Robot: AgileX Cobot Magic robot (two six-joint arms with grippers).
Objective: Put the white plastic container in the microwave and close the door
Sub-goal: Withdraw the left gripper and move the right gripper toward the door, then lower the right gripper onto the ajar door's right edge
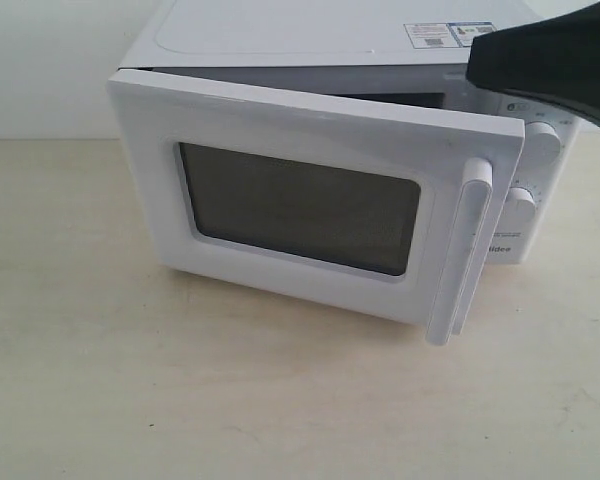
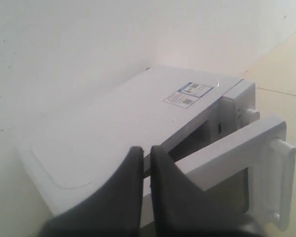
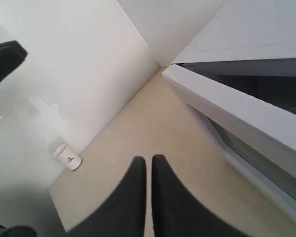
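White door [image 1: 300,210] hangs ajar on the microwave [image 1: 280,40] at the desk's [image 1: 130,380] far edge, and the white plastic container shows in no view, presumably inside already. Left pincer [image 2: 147,158] hovers off to the oven's left, higher than its top, tips pinched together and empty; right pincer [image 3: 149,168], likewise closed on nothing, sits beside the door's outer face, likely poised to push it home.

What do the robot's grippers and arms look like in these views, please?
Both the left gripper and right gripper have two matte black fingers, broad at the base and tapering to rounded tips. The exterior view shows a smooth black arm housing. No cables or markings are visible.
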